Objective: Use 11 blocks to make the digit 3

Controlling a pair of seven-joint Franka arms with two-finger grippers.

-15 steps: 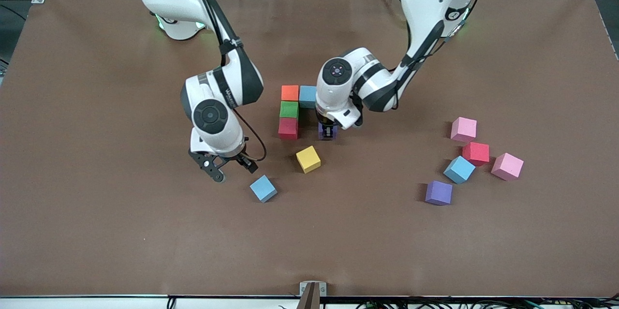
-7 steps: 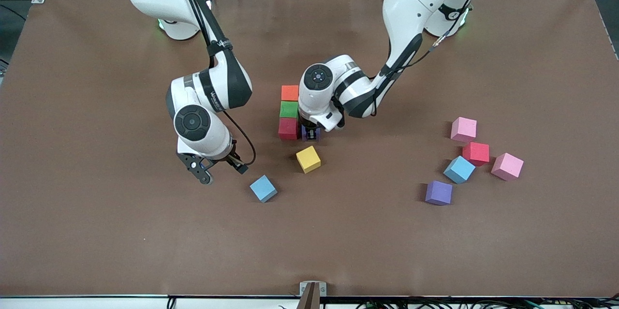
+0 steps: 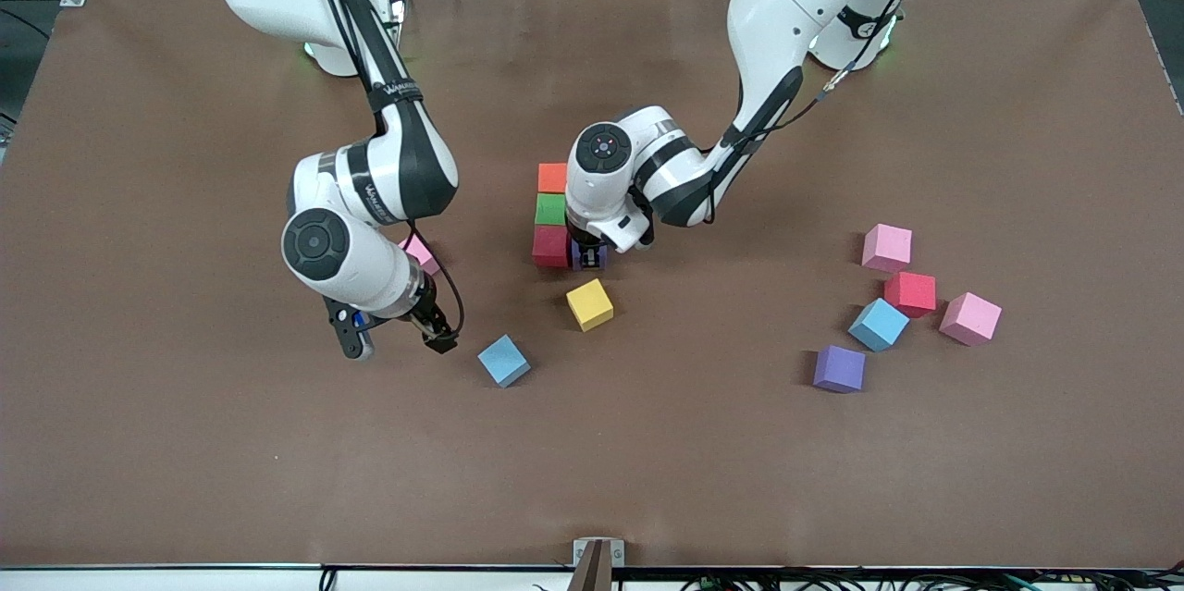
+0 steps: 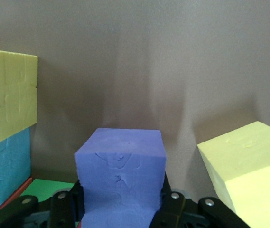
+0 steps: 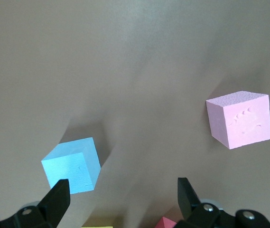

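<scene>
- the left gripper (image 3: 588, 255) was clamped on a purple cube (image 4: 121, 175), pressed low at the table beside the red cube (image 3: 550, 246) that ended the short column.
- that column ran orange cube (image 3: 553, 177), green cube (image 3: 551, 208), then red, each touching the next; this was all of the digit 3 that showed, and the left arm's wrist hid anything alongside it.
- the left wrist view showed a yellow cube (image 4: 7, 102) and a blue cube (image 4: 4, 171) standing clear of the held cube's one flank.
- a loose yellow cube (image 3: 589, 304) lay tilted just nearer the front camera than the held cube, leaving a narrow gap.
- the right gripper (image 3: 396, 341) hung with its fingers spread wide and holding nothing, over bare table near a loose blue cube (image 3: 504, 360).
- a pink cube (image 3: 421, 252) peeked out beside the right arm's wrist.
- toward the left arm's end sat a cluster: two pink cubes (image 3: 886, 247) (image 3: 969, 318), a red cube (image 3: 910, 292) touching a blue cube (image 3: 878, 324), and a purple cube (image 3: 839, 369) slightly apart.
- wide open table (image 3: 647, 471) stretched along the front edge.
</scene>
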